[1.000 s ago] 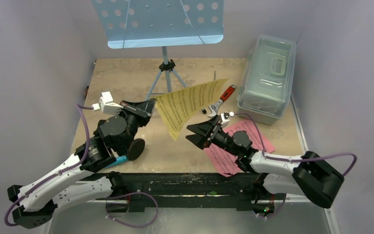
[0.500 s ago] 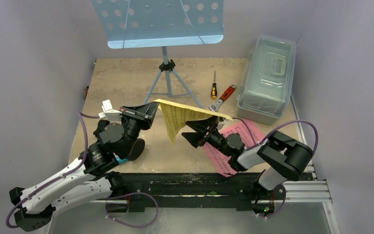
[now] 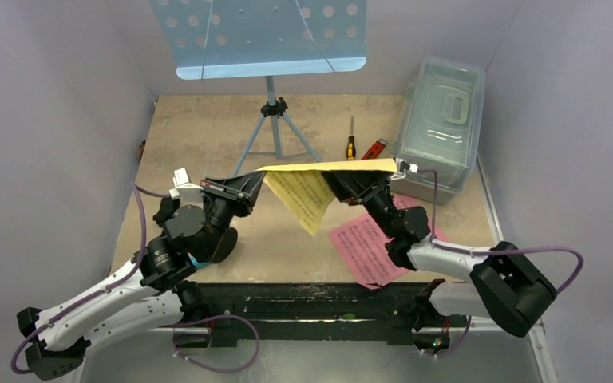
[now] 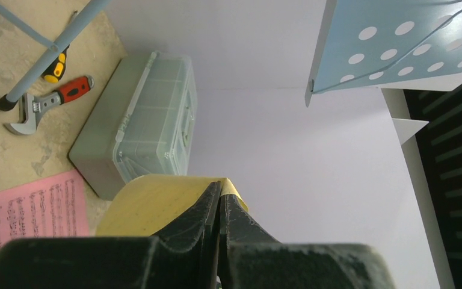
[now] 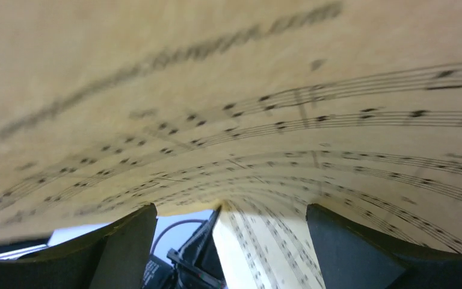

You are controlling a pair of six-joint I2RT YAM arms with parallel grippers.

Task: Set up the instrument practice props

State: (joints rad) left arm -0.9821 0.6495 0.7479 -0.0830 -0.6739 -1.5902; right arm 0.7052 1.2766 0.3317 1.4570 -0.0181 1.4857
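Grey-walled booth, tan desk, two arms at the near edge.

**Progress:** early, by my estimate.
- Stand: upright on its tripod at the back, shelf bare. No page placed.
- Yellow page: lifted off the desk and stretched between the arms in front of the stand, one corner hanging.
- Left gripper: jaws together, pinching the yellow page's left edge.
- Right gripper: jaws wide apart under the page's right end. The sheet lies over them, unclamped.
- Pink page: flat on the desk, front right.
- Mic stand: only its round base shows, behind the left arm, not yet dealt with.
- Mic: only a cyan sliver shows by that arm, so I cannot tell how it lies.

**Left to do:** both pages onto the stand, and apparently the mic onto its stand.

**Count:**
- stand 1
- pages 2 (yellow 1, pink 1)
- mic stand 1
- mic 1, mostly hidden
- box 1
- screwdriver 1
- wrench 1
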